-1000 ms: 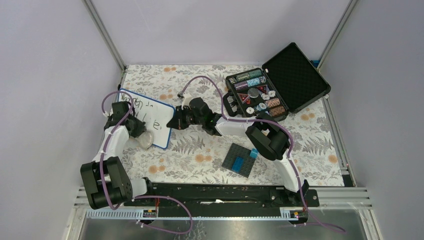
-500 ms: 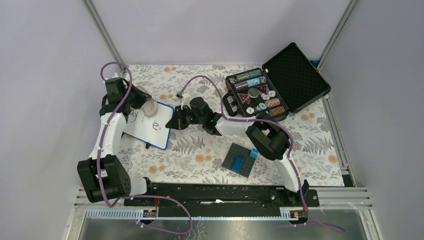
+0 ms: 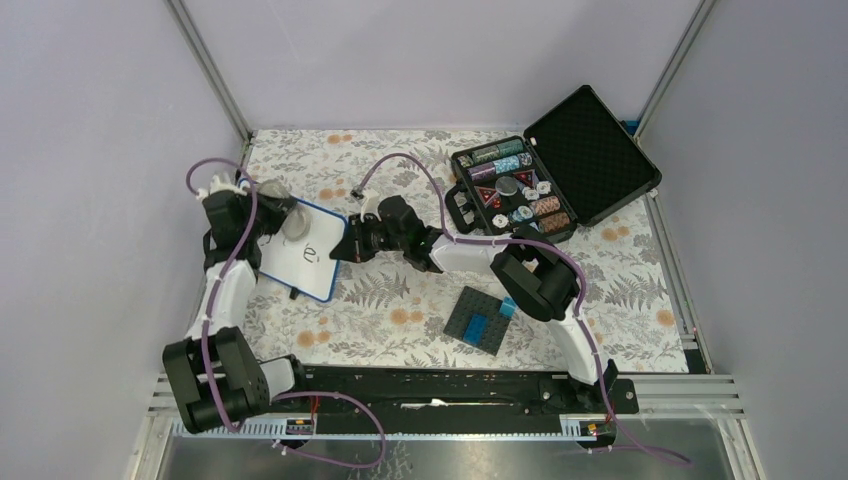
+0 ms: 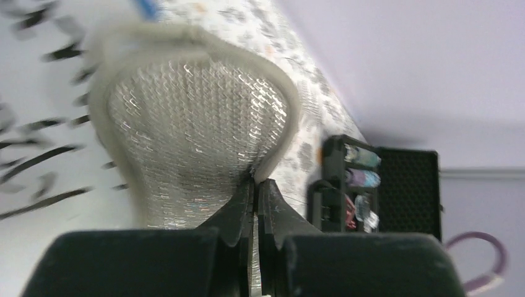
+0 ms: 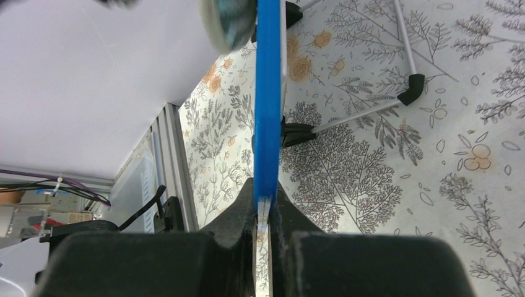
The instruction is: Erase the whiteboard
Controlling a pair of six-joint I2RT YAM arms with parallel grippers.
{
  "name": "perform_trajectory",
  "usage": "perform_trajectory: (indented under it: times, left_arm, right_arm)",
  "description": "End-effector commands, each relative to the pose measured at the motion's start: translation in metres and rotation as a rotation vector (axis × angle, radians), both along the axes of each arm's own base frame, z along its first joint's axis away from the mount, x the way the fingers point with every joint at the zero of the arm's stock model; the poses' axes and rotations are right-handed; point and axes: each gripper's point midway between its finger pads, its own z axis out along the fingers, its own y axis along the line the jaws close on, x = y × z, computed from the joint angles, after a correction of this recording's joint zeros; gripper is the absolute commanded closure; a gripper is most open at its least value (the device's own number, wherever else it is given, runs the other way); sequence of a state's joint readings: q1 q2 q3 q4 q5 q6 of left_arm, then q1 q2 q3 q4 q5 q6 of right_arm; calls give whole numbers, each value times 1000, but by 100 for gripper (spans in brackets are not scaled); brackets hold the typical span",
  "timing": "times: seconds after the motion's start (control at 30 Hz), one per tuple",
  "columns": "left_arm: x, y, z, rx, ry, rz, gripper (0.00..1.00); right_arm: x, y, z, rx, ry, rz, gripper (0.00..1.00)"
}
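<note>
The whiteboard (image 3: 292, 268), white with a blue rim, lies tilted at the table's left and bears a little dark handwriting near its middle. My left gripper (image 3: 274, 220) is shut on the edge of a round silver mesh eraser pad (image 3: 293, 224) pressed on the board's far part. In the left wrist view the pad (image 4: 192, 124) fills the middle, my gripper (image 4: 255, 183) pinches its grey rim, and blurred writing shows on the board (image 4: 37, 154). My right gripper (image 3: 346, 247) is shut on the board's right edge. The blue rim (image 5: 267, 111) runs between its fingers (image 5: 266, 199).
An open black case (image 3: 520, 190) of poker chips stands at the back right. A dark grey studded plate (image 3: 480, 320) with blue bricks lies in front of it. The board's wire stand legs (image 5: 371, 111) rest on the floral cloth. Walls and metal posts close in left and right.
My left gripper swept the pad from the board's near edge up to its far part. Some of the handwriting on the board is gone. The right gripper stayed clamped on the rim.
</note>
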State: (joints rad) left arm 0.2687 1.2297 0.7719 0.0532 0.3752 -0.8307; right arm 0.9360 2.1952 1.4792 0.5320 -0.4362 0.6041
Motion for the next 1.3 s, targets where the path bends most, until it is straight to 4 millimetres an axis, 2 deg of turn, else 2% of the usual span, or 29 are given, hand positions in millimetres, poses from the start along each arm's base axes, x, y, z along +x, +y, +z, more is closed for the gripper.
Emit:
perform_trajectory:
  times: [0.0, 0.1, 0.17, 0.23, 0.33, 0.43, 0.5, 0.67, 0.87, 1.0, 1.07, 1.13, 1.27]
  left_arm:
    - [-50, 22, -86, -35, 250, 142, 100]
    - [-56, 26, -84, -40, 220, 189, 100]
    - [-51, 21, -85, -74, 219, 168, 100]
    - [-37, 10, -70, -93, 196, 97, 100]
    - [-11, -15, -25, -18, 106, -9, 100]
    - [-5, -31, 2, 78, 70, -57, 100]
    - [-5, -35, 5, 78, 56, -78, 100]
    - [-14, -20, -34, 72, 178, -42, 100]
    - [-60, 47, -110, -71, 436, 204, 100]
    - [-67, 41, -134, -141, 499, 163, 100]
    - [-57, 32, -126, -170, 435, 110, 100]
    - [-46, 25, -106, -151, 361, 74, 100]
    - [-19, -2, -48, -11, 198, -50, 100]
  right_arm:
    - [-37, 12, 25, 57, -70, 169, 100]
    - [-37, 12, 24, 57, -67, 169, 100]
    - [-38, 12, 24, 57, -65, 171, 100]
    - [-38, 13, 26, 60, -66, 174, 100]
    - [-38, 12, 27, 69, -66, 175, 100]
    - [-36, 8, 30, 73, -74, 167, 100]
    - [-36, 7, 29, 69, -78, 165, 100]
    - [-37, 10, 25, 68, -59, 178, 100]
    - [-37, 8, 29, 70, -67, 176, 100]
    - [-38, 9, 28, 71, -65, 181, 100]
    - [-39, 9, 29, 73, -62, 185, 100]
    - [-39, 9, 29, 74, -60, 189, 100]
    - [-40, 11, 27, 75, -55, 198, 100]
